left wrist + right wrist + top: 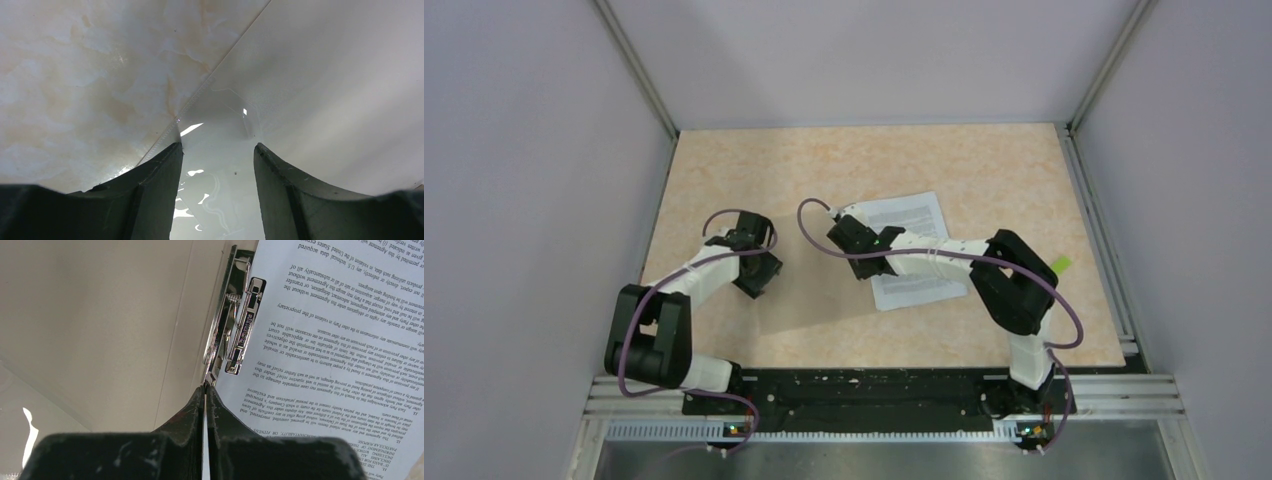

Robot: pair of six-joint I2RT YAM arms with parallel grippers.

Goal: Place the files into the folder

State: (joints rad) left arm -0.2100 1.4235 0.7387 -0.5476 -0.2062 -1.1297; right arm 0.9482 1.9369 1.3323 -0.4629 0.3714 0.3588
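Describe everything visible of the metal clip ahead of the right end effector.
The metal clip is a long, narrow, shiny chrome lever clamp with a wire spring and a lever bearing unreadable lettering. It runs along the edge of the printed sheet, lever over the paper, a pale surface on its other side. The shut right end effector points at its near end; contact is unclear.

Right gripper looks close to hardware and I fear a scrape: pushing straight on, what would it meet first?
Probably the metal clip: its near end lies just ahead of the shut right gripper, beside the printed page. Depth is unclear.
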